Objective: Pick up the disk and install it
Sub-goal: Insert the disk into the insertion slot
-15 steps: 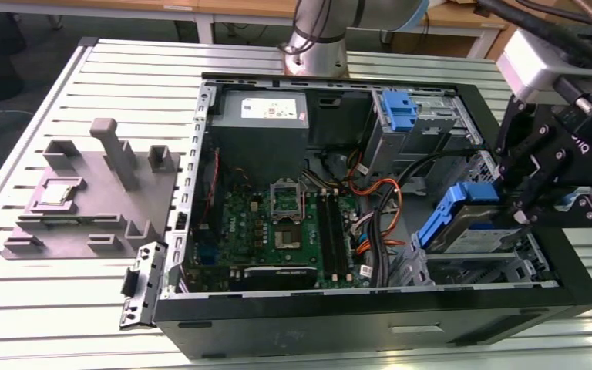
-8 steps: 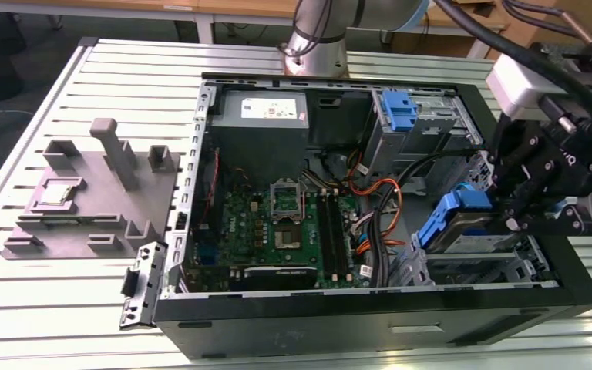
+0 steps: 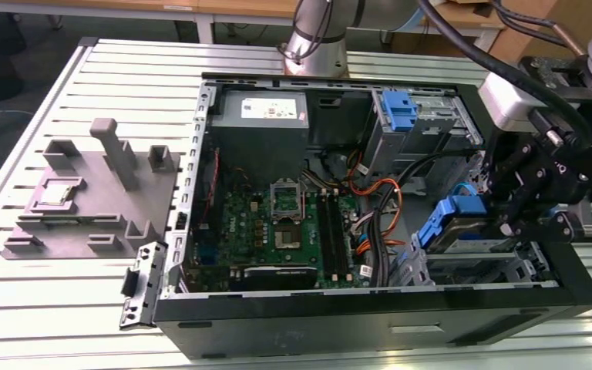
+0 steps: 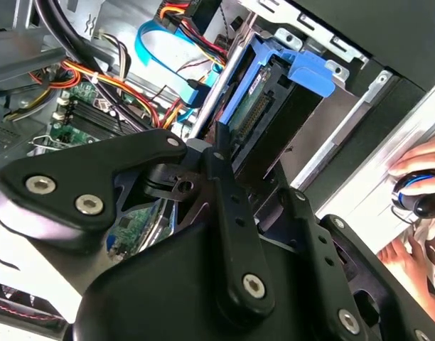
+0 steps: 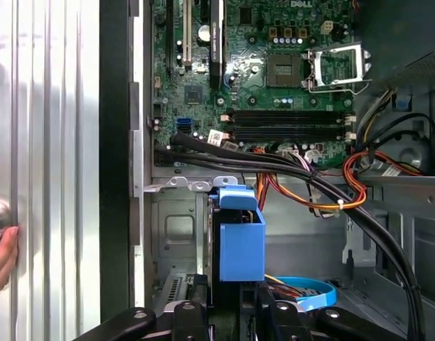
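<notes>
Gripper [image 3: 507, 225] clamped on disk [image 3: 459, 225] at drive cage, PC case [image 3: 378, 324] corner on exterior view's right.
Disk on edge, blue carrier rails showing, slightly tilted, at mouth of cage; depth of insertion can't tell. In both wrist views fingers [image 5: 192, 320] [image 4: 228, 206] flank disk [image 5: 240, 241] [image 4: 274, 99] and pinch it across its flat sides. Motherboard [image 3: 275, 223] mid-case, orange/black cables [image 3: 378, 208] btw it and disk. Grey PSU [image 3: 265, 112] at case's far edge; bare blue bracket [image 3: 399, 108] in far bay, well apart from disk. Grey fixture [image 3: 90, 193] on slatted table [image 3: 59, 308], near edge on exterior view's left. Person's hand [image 5: 1, 259] rests on table beside case.
</notes>
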Motion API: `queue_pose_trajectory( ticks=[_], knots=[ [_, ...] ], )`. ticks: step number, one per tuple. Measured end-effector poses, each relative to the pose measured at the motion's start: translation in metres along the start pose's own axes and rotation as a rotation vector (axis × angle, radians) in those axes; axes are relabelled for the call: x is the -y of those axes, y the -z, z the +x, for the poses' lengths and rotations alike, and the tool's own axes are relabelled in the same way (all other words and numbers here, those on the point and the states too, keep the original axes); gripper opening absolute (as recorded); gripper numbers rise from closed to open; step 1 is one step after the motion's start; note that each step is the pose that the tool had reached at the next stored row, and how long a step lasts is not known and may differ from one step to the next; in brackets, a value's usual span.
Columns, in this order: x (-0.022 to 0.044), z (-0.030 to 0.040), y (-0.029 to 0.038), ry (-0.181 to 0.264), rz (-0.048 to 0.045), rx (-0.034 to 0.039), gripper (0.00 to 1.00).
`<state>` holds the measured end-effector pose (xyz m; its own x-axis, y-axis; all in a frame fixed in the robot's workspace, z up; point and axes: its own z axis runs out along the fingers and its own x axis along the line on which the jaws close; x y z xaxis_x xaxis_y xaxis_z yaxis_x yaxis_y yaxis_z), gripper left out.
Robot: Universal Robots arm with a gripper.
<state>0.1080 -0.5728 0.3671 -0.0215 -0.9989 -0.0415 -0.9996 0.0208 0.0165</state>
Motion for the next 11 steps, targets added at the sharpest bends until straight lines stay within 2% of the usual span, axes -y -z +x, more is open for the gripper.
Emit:
queue_pose_trajectory(
  ticks=[10, 11],
  knots=[
    [0.0, 0.0001, -0.0004, 0.0, 0.0001, 0.0, 0.36],
    [0.0, 0.0001, -0.0004, 0.0, 0.0, 0.0, 0.42]
  ],
)
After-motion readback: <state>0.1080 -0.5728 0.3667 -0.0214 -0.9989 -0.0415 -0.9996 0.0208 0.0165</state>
